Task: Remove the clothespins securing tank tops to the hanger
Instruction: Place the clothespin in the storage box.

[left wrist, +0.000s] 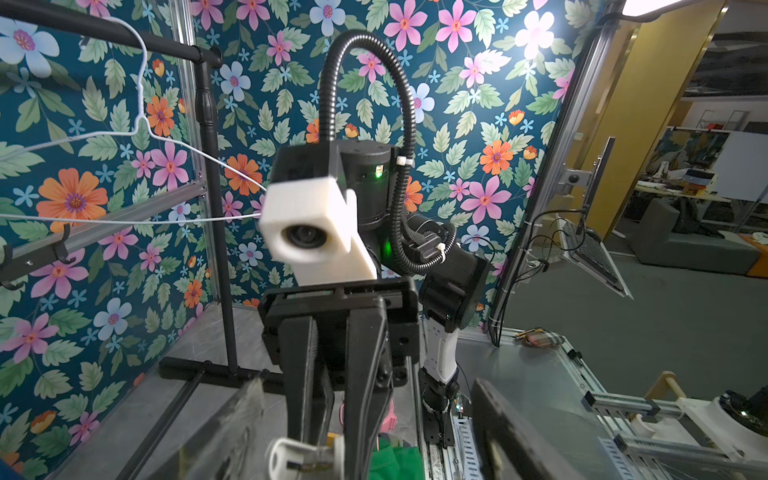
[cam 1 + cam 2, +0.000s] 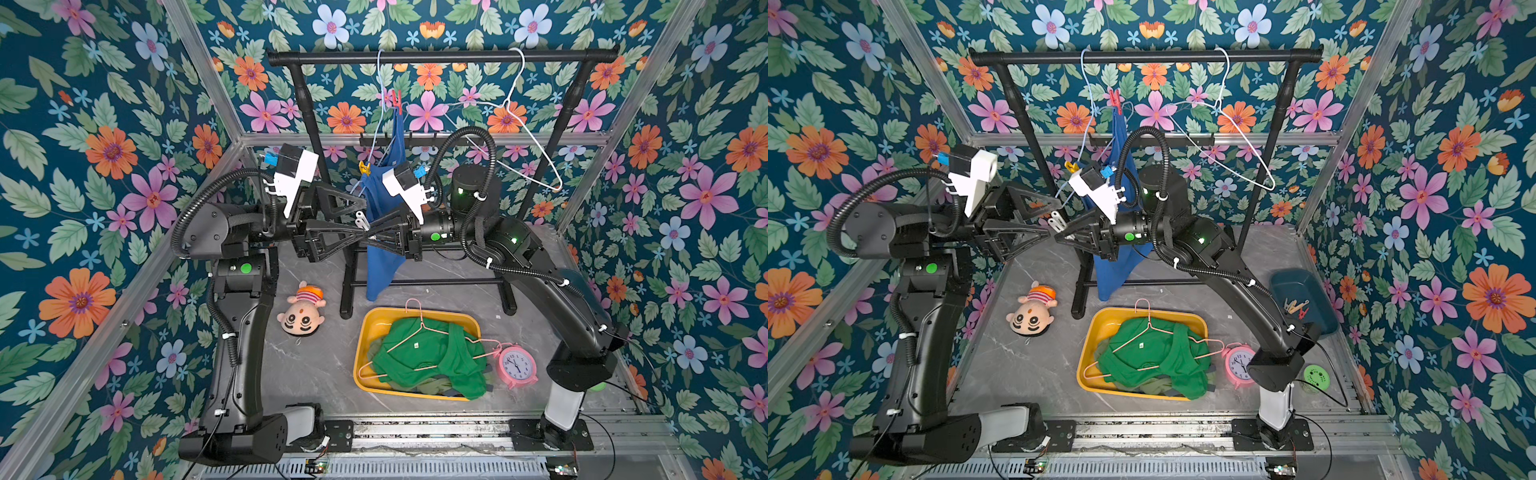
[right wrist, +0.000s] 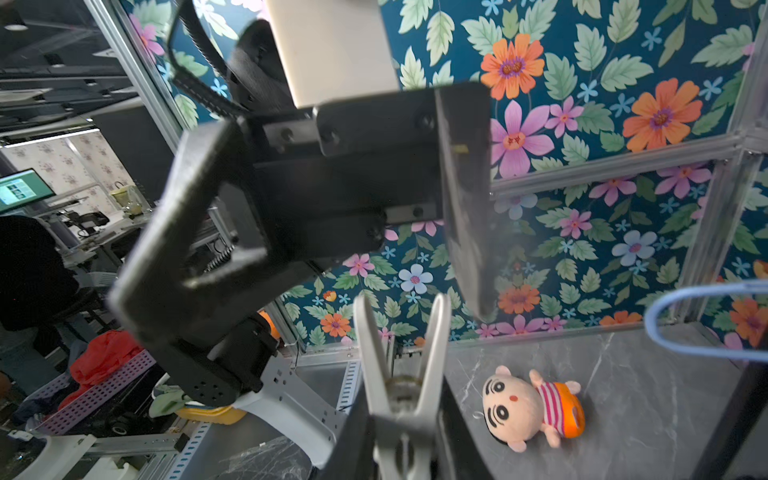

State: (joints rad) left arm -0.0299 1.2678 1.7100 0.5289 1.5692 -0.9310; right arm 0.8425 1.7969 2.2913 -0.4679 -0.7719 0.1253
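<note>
- White clothespin [image 3: 401,374]: light, stiff, springy plastic, probably slick, so pinch the flat legs. It's just in front of the blue tank top [image 2: 384,266].
- Right end effector [image 3: 401,432] is clamped on it; left end effector [image 1: 368,382] gapes wide by that top.
- Red clothespin [image 2: 396,101] and yellow clothespin [image 2: 365,167] are clipped on that top's upper part.

Cloth, plastic and a stone-look finish, all in shot.
Blue tank top [image 2: 384,266] hangs soft and matt, green tank top [image 2: 432,353] matt cloth too; white clothespin [image 3: 400,409] is smooth plastic, yellow tub [image 2: 366,332] glossy plastic, tabletop [image 2: 316,365] sleek grey marble-look, plush doll [image 2: 301,316] fuzzy.
</note>
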